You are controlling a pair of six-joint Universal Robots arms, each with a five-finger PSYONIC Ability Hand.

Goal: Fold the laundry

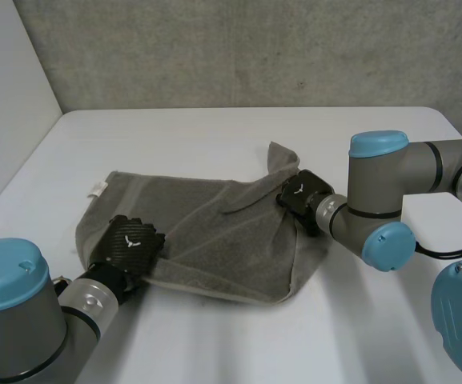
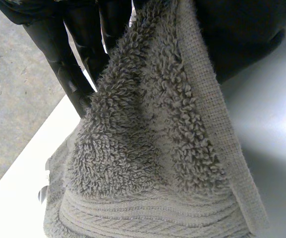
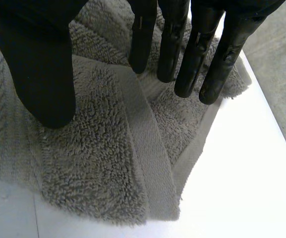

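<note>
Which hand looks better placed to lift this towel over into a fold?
Left, probably. The left hand pinches the towel's near edge between fingers and thumb, ready to lift. The right hand rests straight fingers on the towel's right end, gripping nothing.

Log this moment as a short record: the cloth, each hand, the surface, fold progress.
cloth: grey towel, rumpled and partly doubled over, one corner standing up at its far right
left hand: at the towel's near-left edge, fingers and thumb pinching a raised fold
right hand: at the towel's right end, fingers straight over the terry, thumb apart, nothing pinched
surface: white table
fold progress: no neat fold yet
</note>
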